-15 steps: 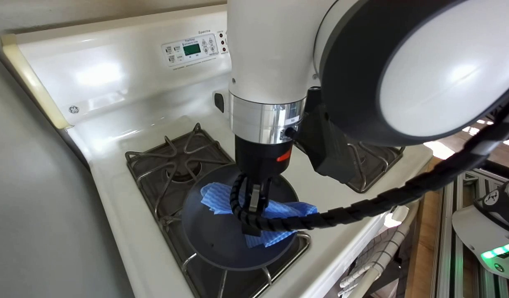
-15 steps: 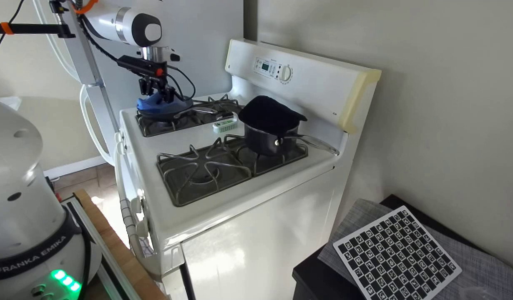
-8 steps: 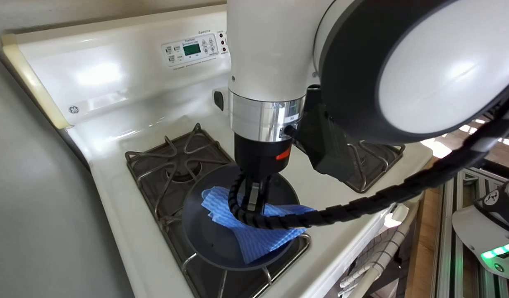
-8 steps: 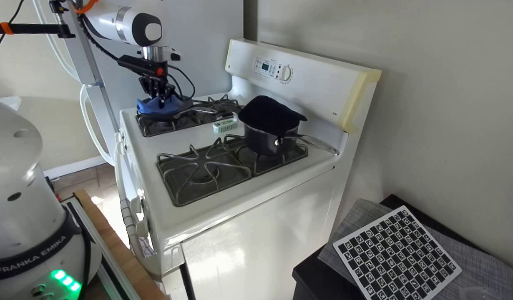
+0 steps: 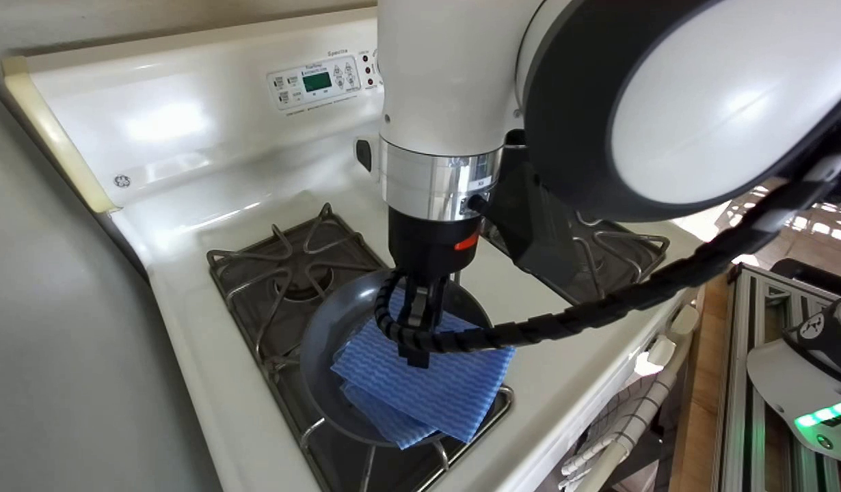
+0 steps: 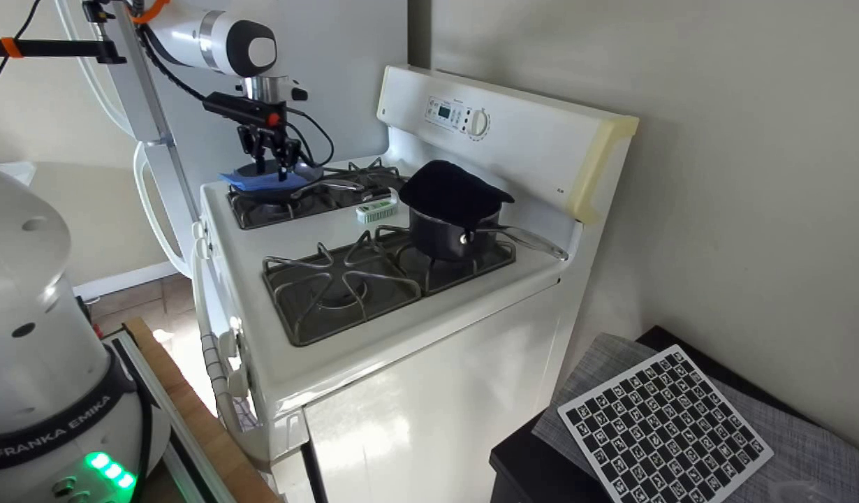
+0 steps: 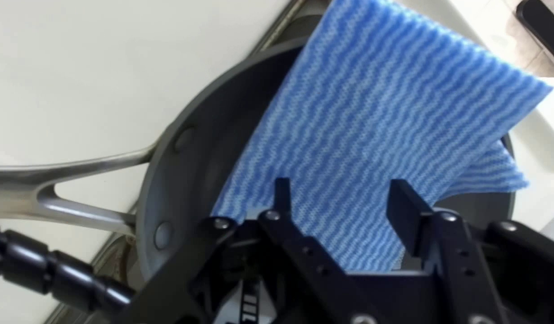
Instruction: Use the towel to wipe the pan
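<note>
A blue striped towel lies loosely spread and folded over the right half of the pan in the wrist view, one part sticking out past the rim. The dark grey round pan rests on a stove grate, its forked metal handle reaching left. Over the towel hangs my gripper, open, its two fingers well apart with no cloth pinched between them. In both exterior views the gripper points straight down above the towel and pan. Whether the fingertips touch the cloth I cannot tell.
A smaller deep pot with a black cloth over it stands on another grate. Between the grates lies a green and white object. The stove's back panel rises behind. A checked cloth hangs at the oven front.
A second ago the gripper was shut on the bunched towel. It has since opened and risen a little, and the towel has dropped and spread out across the pan.
</note>
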### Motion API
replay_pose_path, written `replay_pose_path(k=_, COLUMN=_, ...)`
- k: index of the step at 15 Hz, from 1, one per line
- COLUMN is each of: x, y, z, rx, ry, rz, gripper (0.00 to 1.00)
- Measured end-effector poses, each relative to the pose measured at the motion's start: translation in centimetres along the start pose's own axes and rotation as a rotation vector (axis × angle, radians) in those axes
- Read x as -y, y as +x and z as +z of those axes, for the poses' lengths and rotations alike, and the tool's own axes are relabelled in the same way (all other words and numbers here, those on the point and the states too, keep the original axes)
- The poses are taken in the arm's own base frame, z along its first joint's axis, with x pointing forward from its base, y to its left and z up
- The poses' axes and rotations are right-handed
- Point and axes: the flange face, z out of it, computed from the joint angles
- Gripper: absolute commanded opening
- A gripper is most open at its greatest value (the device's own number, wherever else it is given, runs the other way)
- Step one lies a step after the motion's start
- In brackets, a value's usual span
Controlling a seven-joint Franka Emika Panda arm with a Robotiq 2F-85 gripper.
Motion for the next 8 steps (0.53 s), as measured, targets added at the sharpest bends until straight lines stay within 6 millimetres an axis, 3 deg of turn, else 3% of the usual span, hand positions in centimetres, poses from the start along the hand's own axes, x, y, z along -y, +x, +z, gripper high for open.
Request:
replay_pose_path(k=3, x=-0.57, y=0.02, z=0.02, rx=0.000, ry=-0.008, rz=0.005, gripper=0.00)
replay_pose_path(k=4, x=-0.74, y=0.03, z=0.04, rx=0.001, ry=-0.009, rz=0.007, gripper=0.39)
replay_pose_path(k=5, x=-0.86, y=0.04, z=0.06, rx=0.001, ry=-0.010, rz=0.009, gripper=0.15)
replay_pose_path(k=6, x=-0.97, y=0.05, z=0.10, rx=0.002, ry=-0.010, rz=0.010, gripper=0.03)
replay_pose_path(k=7, x=-1.05, y=0.05, z=0.16, rx=0.003, ry=-0.011, rz=0.011, gripper=0.06)
replay_pose_path(k=8, x=-1.11, y=0.06, z=0.24, rx=0.004, ry=-0.011, rz=0.012, gripper=0.03)
